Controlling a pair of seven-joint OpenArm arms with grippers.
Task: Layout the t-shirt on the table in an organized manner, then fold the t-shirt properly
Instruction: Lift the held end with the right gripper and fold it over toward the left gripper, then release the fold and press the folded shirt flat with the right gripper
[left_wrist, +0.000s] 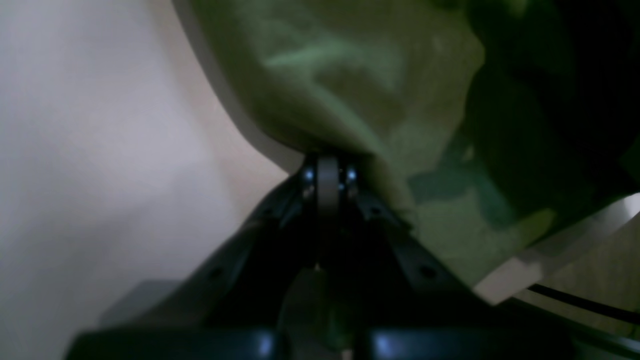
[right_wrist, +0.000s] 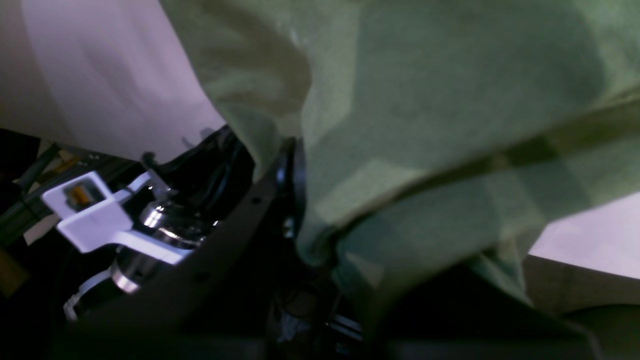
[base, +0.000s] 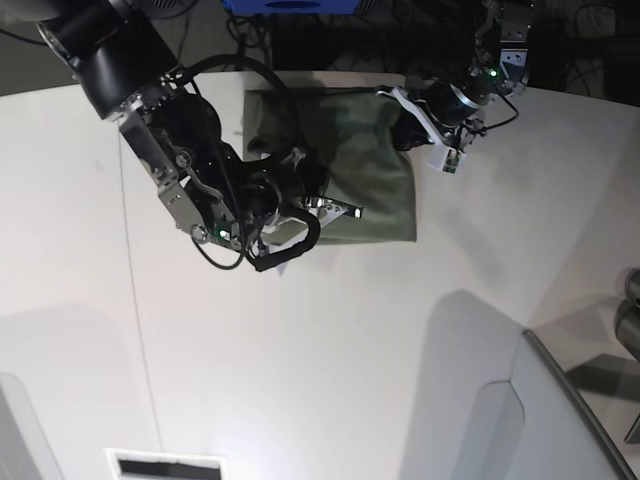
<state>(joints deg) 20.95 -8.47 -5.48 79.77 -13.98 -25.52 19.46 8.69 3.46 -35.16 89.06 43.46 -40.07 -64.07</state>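
My left gripper and right gripper each clamp t-shirt fabric above the table.

The base view is evenly bright from overhead, with soft grey shadows at the lower edge of the table and a dark background along the top, while both wrist views are dim, soft-focused and blurred, the t-shirt filling them in murky green.
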